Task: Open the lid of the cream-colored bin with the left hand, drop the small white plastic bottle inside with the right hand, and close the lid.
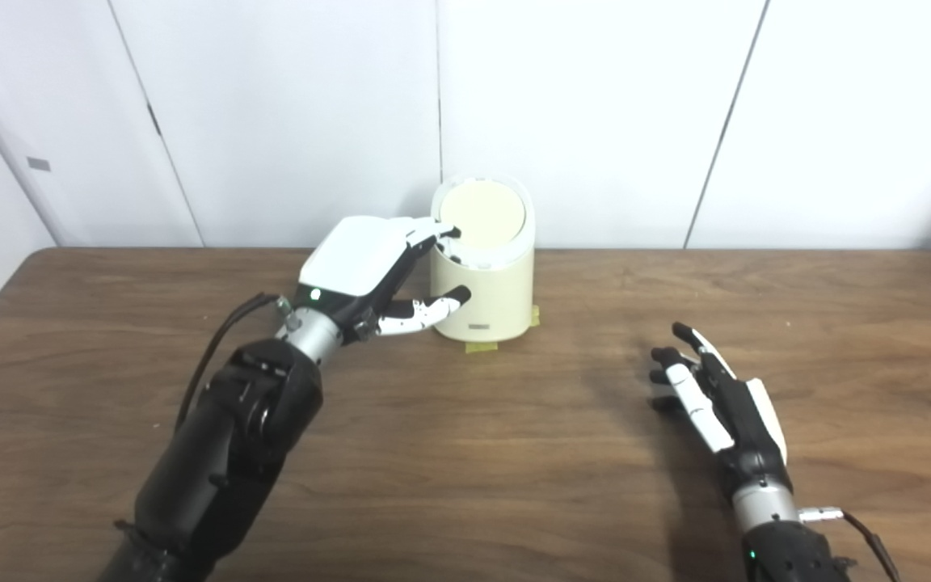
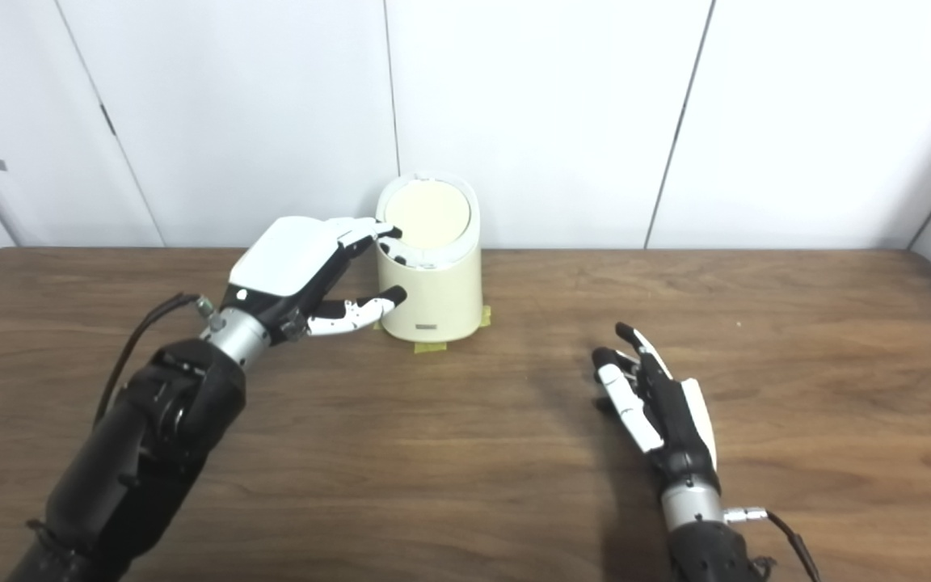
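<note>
Left eye view: cream bin (image 1: 483, 275) at table (image 1: 465, 453) rear, lid (image 1: 482, 213) down. Left hand (image 1: 377, 279) spread, grasping nothing, fingertips (image 1: 449, 234) at lid's near edge, thumb by wall. Advise light press at lid edge, no shove on bin. Small plate low on bin front, writing unreadable.

Right eye view: right hand (image 2: 655, 404) released, empty, above table. White bottle not visible, possibly already inside.

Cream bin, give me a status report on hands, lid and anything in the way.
Left hand at the cream bin, fingertips at its closed lid. Right hand open, empty above the table. No bottle in view. Nothing blocking.
</note>
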{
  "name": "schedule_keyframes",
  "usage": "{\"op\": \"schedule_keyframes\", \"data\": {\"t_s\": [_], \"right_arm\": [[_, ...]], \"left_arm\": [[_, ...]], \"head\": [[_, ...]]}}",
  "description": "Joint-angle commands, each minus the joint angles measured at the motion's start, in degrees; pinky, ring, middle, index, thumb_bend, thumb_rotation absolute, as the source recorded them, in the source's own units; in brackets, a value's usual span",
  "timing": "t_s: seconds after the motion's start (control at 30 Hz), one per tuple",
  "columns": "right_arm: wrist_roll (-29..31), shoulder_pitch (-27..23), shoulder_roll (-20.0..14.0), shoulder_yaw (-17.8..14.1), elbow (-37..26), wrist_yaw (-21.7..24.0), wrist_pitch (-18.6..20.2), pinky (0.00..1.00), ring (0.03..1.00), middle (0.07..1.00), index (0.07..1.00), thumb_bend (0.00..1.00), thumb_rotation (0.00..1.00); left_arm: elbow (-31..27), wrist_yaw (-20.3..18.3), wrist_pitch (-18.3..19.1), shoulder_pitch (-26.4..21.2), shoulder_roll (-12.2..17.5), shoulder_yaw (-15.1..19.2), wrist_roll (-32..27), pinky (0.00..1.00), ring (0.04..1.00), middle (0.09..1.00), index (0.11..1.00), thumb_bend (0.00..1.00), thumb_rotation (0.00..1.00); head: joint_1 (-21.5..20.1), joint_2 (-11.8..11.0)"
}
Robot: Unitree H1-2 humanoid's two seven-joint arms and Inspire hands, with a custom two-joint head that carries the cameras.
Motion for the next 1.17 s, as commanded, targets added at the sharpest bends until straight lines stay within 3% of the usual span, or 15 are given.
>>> {"op": "schedule_keyframes", "data": {"t_s": [0.0, 0.33, 0.43, 0.6, 0.7, 0.93, 1.13], "right_arm": [[-0.22, -1.3, -0.29, 0.01, -2.08, 0.16, -0.37, 0.6, 0.726, 0.788, 0.895, 0.37, 0.8], [-0.83, -1.6, -1.02, 0.45, -1.72, 0.45, -0.47, 0.6, 0.724, 0.787, 0.883, 0.36, 0.84], [0.18, -1.53, -0.7, 0.11, -1.93, 0.58, -0.57, 0.59, 0.725, 0.792, 0.879, 0.37, 0.84], [0.67, -1.42, -0.77, 0.08, -2.72, 0.73, -1.62, 0.65, 0.786, 0.81, 0.83, 0.39, 0.85], [1.31, -1.4, -0.55, -0.26, -3.31, 0.7, -2.01, 0.69, 0.805, 0.817, 0.801, 0.41, 0.83], [4.69, -1.28, 0.77, -1.65, -3.97, 0.3, -4.91, 0.74, 0.84, 0.836, 0.814, 0.44, 0.8], [7.75, -0.77, 1.52, -2.86, -5.22, 0.31, -5.71, 0.81, 0.897, 0.882, 0.849, 0.43, 0.8]], "left_arm": [[-3.76, 3.98, -1.21, -0.82, -0.21, 1.96, -0.53, 0.83, 0.902, 0.921, 0.931, 0.38, 0.72], [-10.8, 6.96, -0.12, 8.62, -4.28, 7.42, -5.01, 0.8, 0.914, 0.94, 0.946, 0.37, 0.72], [-12.99, 5.86, 1.43, 12.14, -6.18, 9.67, -9.63, 0.82, 0.925, 0.943, 0.947, 0.36, 0.75], [-16.09, 5.36, 4.76, 18.34, -9.34, 13.11, -17.77, 0.77, 0.885, 0.927, 0.932, 0.35, 0.67], [-16.42, 5.67, 6.09, 20.85, -11.05, 14.97, -22.35, 0.79, 0.889, 0.934, 0.944, 0.32, 0.65], [-16.53, 7.35, 9.64, 23.16, -14.57, 18.9, -29.9, 0.9, 0.935, 0.928, 0.967, 0.33, 0.87], [-16.43, 8.3, 9.56, 24.26, -14.18, 20.17, -33.06, 0.89, 0.928, 0.924, 0.962, 0.36, 0.93]], "head": [[0.06, 0.04], [0.27, -0.02], [0.32, -0.01], [0.19, 0.2], [0.23, 0.43], [-0.05, 0.58], [-0.65, 0.93]]}}
